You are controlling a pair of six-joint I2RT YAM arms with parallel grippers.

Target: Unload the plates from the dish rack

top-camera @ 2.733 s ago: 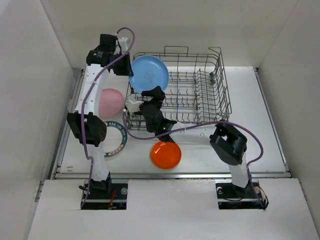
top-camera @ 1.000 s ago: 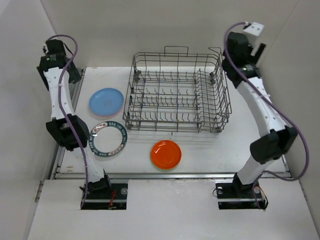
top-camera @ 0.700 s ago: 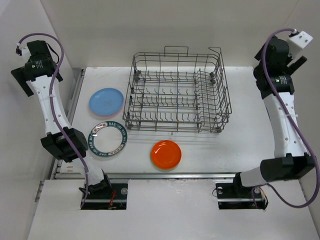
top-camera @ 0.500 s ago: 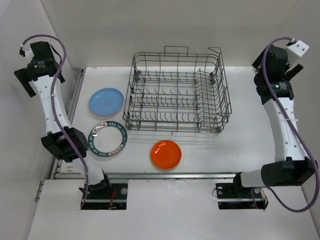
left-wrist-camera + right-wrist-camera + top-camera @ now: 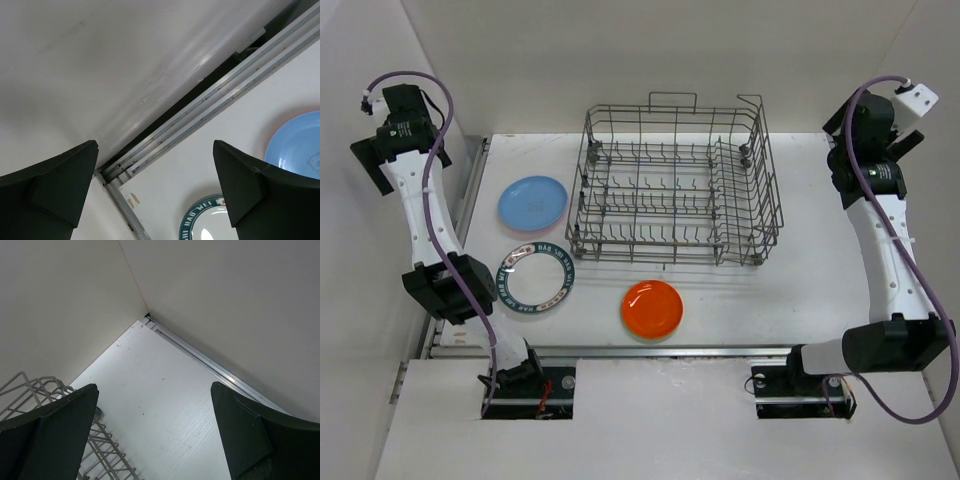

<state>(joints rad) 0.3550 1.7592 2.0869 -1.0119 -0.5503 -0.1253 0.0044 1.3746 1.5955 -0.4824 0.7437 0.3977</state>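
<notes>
Nearest the bases, the orange plate (image 5: pixel 652 308), teal-lettered plate (image 5: pixel 536 277) and blue plate (image 5: pixel 533 203) lie flat on the surface (image 5: pixel 800 290). Beyond them the dish rack (image 5: pixel 675 185) shows no plates. The left end effector (image 5: pixel 155 145) and right end effector (image 5: pixel 154 386) gape wide, holding nothing, raised off either end of the rack.

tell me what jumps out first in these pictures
The grey wire dish rack sits mid-table, holding no plates. A blue plate lies to its left, a teal-rimmed plate and an orange plate nearer the arm bases. Both arms stand raised by the side walls, left end effector and right end effector open.
</notes>
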